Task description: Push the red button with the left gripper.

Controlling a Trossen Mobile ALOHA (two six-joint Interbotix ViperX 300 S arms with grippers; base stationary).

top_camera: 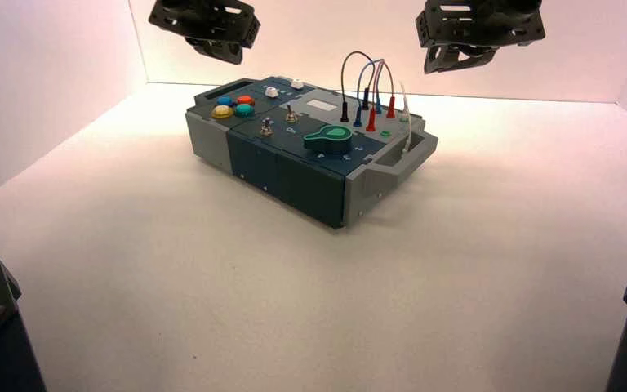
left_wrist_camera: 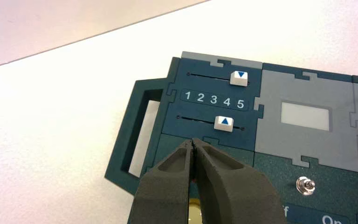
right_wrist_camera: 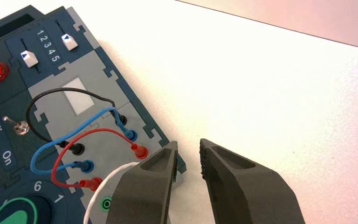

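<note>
The left gripper (left_wrist_camera: 193, 144) hangs above the box's button corner, fingers (left_wrist_camera: 168, 186) pressed together into one blunt tip. The red button (top_camera: 245, 100), a small rigid dome, probably springy, lies below them; press its crown squarely.

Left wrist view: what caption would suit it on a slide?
The left gripper, fingers shut, poised above the box near two white sliders numbered 1 to 5.

buttons (top_camera: 234, 105) at box (top_camera: 294, 167) left end, apparently beside sliders (top_camera: 284, 88)
</note>
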